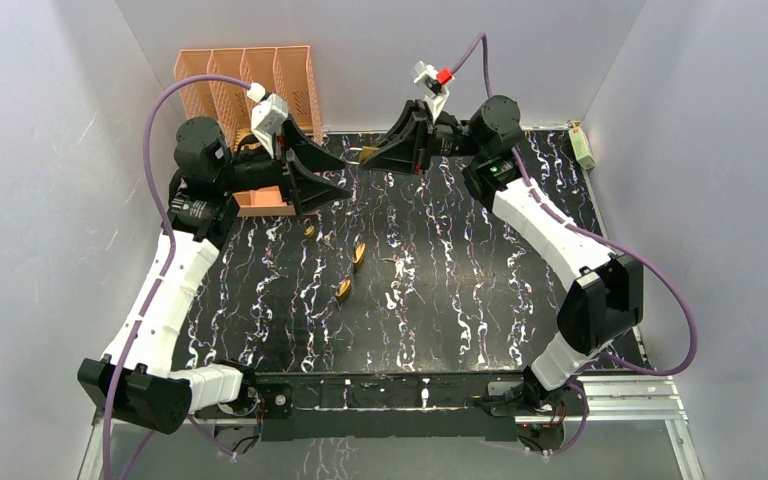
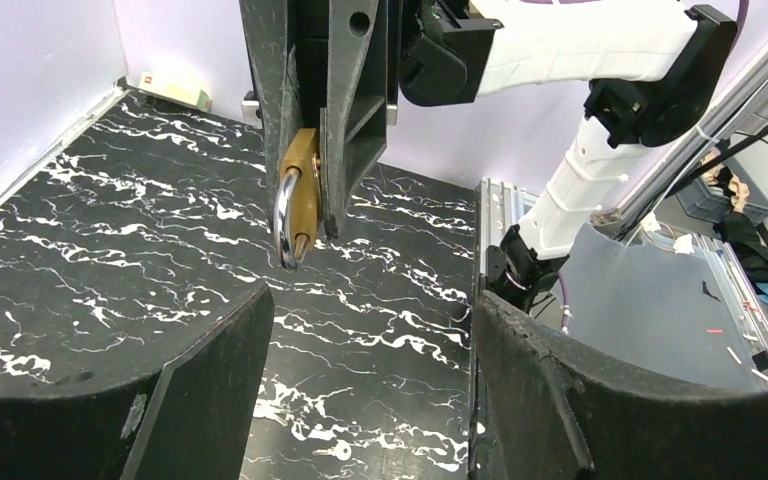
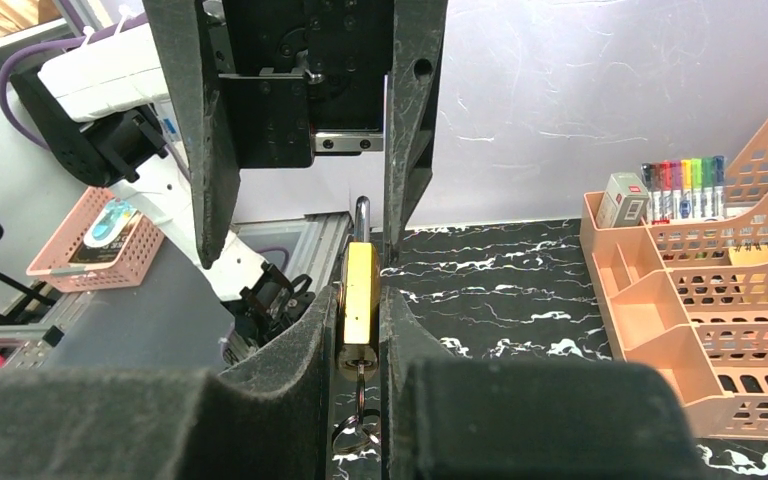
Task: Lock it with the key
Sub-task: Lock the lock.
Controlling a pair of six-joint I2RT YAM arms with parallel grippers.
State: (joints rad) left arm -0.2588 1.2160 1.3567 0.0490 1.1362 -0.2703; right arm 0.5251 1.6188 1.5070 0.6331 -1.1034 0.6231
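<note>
My right gripper (image 3: 360, 330) is shut on a brass padlock (image 3: 360, 300), held up in the air on its flat sides. A key (image 3: 360, 385) sits in the keyhole with a key ring (image 3: 357, 430) hanging from it. In the top view the right gripper (image 1: 365, 160) holds the padlock (image 1: 369, 154) above the back of the table. My left gripper (image 1: 346, 178) is open and empty, facing it a short way off. In the left wrist view the padlock (image 2: 302, 190) hangs between the right fingers (image 2: 345, 110), silver shackle (image 2: 282, 215) toward my open left gripper (image 2: 370, 380).
Three more padlocks (image 1: 309, 231) (image 1: 359, 253) (image 1: 344, 290) and loose keys (image 1: 391, 298) lie mid-table; one key (image 2: 340, 452) shows below my left gripper. An orange desk organiser (image 1: 245, 80) stands at the back left, with markers (image 3: 680, 180) in it.
</note>
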